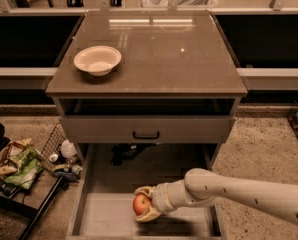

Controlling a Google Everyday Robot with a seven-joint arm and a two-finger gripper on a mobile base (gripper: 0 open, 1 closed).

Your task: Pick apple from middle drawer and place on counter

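Note:
The red and yellow apple [140,203] sits between the fingers of my gripper [144,204], inside the open middle drawer [99,219] at the bottom of the view. The gripper is shut on the apple, one finger above it and one below. My white arm reaches in from the right. The apple is just above the drawer floor, near its middle. The glossy grey-brown counter [174,54] is above and behind.
A white bowl [97,60] stands on the counter's left side. A grey drawer front with a black handle [146,134] sits closed above the open drawer. A wire basket with packets and bottles [36,161] lies on the floor at the left.

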